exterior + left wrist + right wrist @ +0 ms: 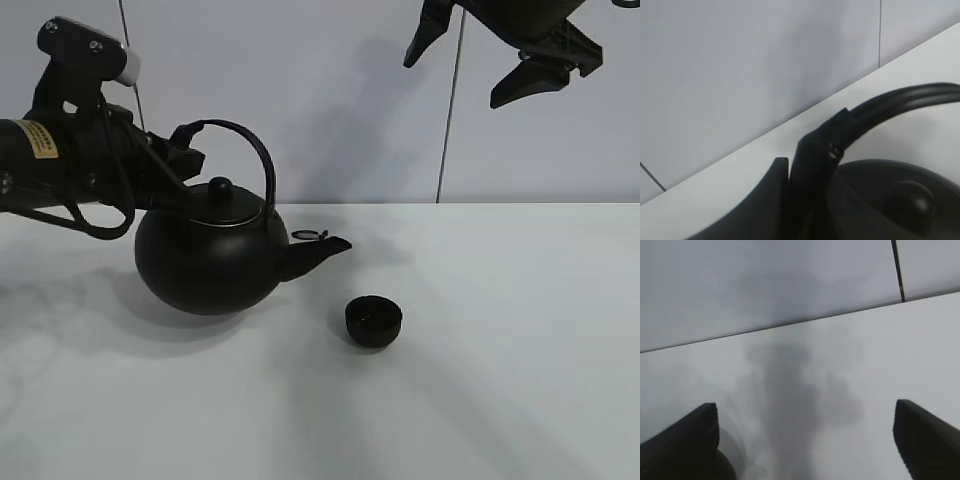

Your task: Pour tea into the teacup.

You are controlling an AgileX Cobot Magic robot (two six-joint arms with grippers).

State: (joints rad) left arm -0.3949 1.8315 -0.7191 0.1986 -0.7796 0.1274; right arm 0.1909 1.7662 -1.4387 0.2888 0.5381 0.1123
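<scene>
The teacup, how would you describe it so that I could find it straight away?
At the left of the white table is a big round black kettle. The teacup stands just past its spout, nearer the camera, touching nothing. It is the small matte black bowl-shaped cup with no handle, lid or spout.

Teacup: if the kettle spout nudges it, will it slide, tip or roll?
The teacup looks small and likely light, so a nudge would probably slide it on the smooth table. It sits low, wide and upright, so tipping seems unlikely. It has no handle; if knocked over, it could roll.
</scene>
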